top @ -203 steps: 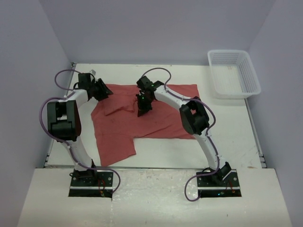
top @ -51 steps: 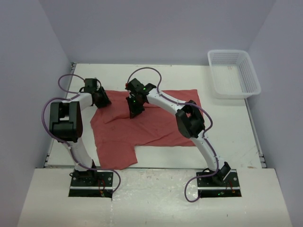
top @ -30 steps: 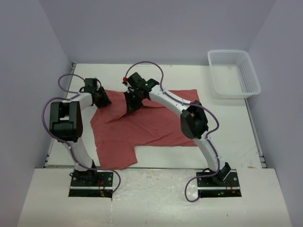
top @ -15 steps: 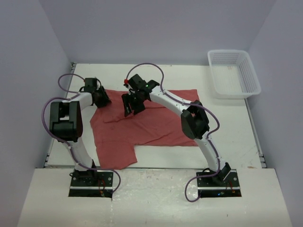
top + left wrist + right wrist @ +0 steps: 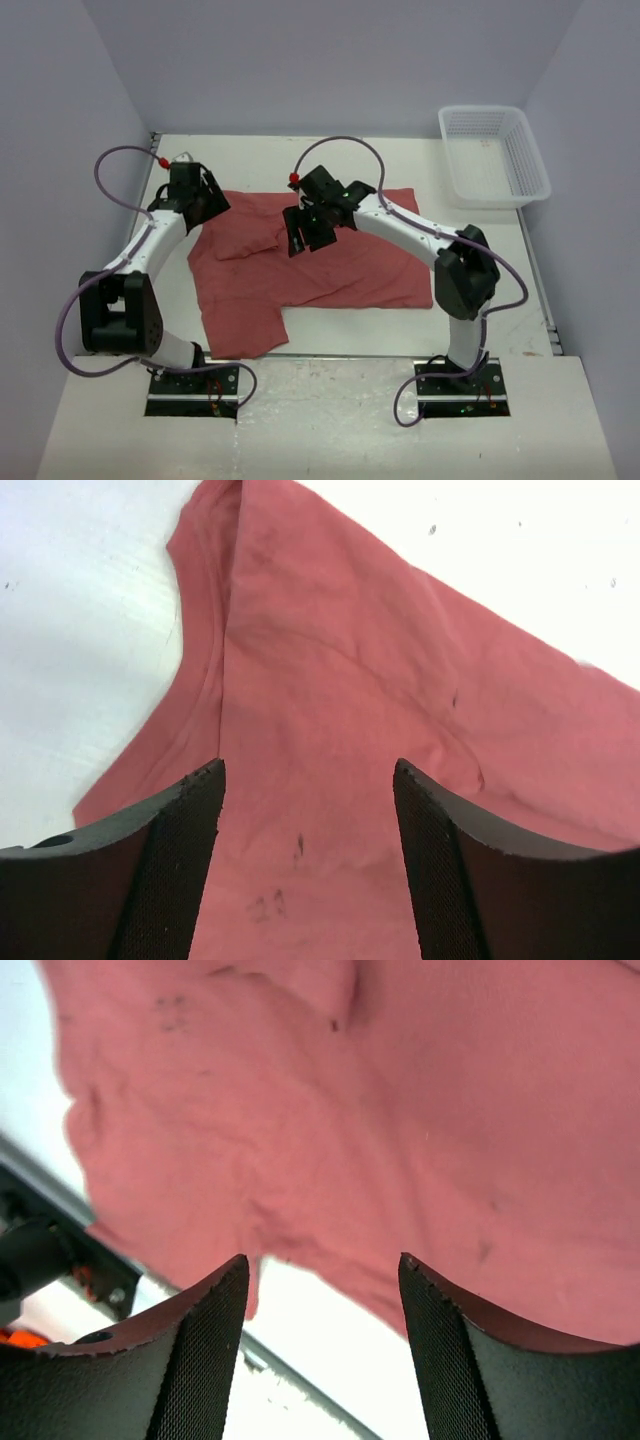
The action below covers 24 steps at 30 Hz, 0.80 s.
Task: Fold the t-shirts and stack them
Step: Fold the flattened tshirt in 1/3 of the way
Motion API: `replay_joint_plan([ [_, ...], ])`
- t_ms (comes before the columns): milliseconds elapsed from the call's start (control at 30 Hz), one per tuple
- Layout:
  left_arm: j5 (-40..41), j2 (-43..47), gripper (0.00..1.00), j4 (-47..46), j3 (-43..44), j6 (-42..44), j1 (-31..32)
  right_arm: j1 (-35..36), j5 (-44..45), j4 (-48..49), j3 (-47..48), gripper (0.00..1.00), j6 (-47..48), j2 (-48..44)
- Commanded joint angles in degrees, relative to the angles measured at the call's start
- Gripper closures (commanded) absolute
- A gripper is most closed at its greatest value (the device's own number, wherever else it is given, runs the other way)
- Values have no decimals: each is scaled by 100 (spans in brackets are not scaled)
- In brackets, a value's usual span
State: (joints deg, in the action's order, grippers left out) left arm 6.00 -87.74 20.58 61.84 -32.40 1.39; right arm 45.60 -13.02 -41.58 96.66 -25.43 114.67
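White mesh basket [image 5: 495, 155] far right; well apart from red t-shirt [image 5: 350, 270]

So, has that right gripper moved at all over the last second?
Yes. The right gripper has shifted a little to the right in the top view, toward the white mesh basket's side of the table, above the red t-shirt.

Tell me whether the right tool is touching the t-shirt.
Apart. The right wrist view shows the open right tool hanging clear above the t-shirt, gripping nothing.
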Motion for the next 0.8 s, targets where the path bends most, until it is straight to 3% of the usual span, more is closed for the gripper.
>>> replay_joint_plan([
  [0,402,389,30,384,-366,-117,46,19,246,230,-436,38,12,-1033],
  [200,-309,741,46,377,-998,-240,55,10,738,186,-1509,46,47,-2481],
  [400,-565,1013,43,237,-1455,-258,37,-87,809,177,-2256,45,-23,-3643],
  [767,-354,874,45,-88,-1755,-249,19,-192,801,71,-2696,45,-32,-4550],
])
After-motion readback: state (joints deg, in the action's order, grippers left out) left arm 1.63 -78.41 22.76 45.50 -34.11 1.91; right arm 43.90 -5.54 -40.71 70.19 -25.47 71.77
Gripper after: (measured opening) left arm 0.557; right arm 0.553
